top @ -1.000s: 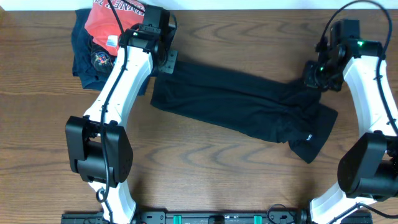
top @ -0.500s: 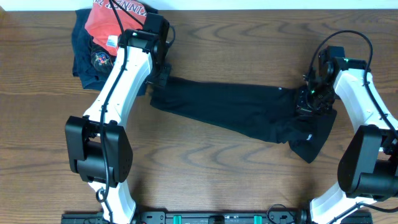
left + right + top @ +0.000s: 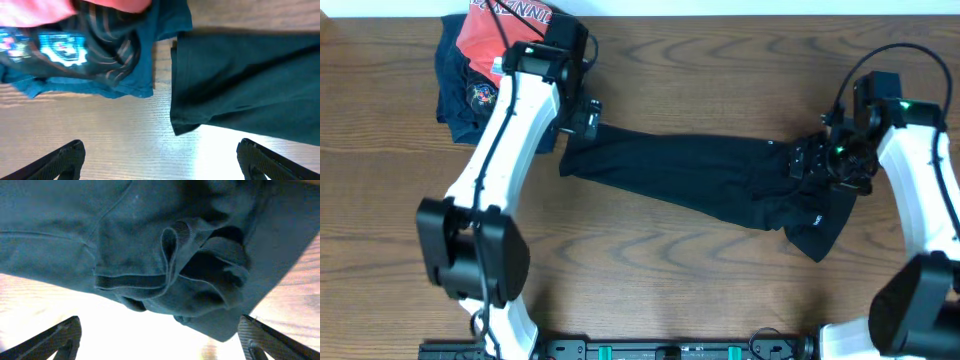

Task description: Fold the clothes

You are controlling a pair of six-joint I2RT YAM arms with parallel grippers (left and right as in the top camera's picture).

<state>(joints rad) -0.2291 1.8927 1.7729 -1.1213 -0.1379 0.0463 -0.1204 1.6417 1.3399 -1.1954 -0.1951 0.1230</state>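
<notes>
The large plain black soft-fabric garment [image 3: 710,185] lay stretched in a long, slightly slanted band across the brown wood-grain worktop [image 3: 650,290], spanning the space between the two pairs of fingers.

The left fingers [image 3: 65,159] were spread wide with nothing between them, hovering above bare wood. In the left wrist view, the garment's hemmed end [image 3: 240,80] lay ahead of them and toward their right tip, flat on the worktop. Ahead toward their left tip sat a folded navy shirt with a colourful print [image 3: 100,65], just beside the garment's edge, with a red shirt [image 3: 505,30] lying on top of it.

The right fingers [image 3: 62,337] were also spread wide and gripped nothing. Directly ahead of them the garment's other end [image 3: 150,245] was bunched into loose folds with a ribbed edge curled over, and a flatter flap extended past their right tip.
</notes>
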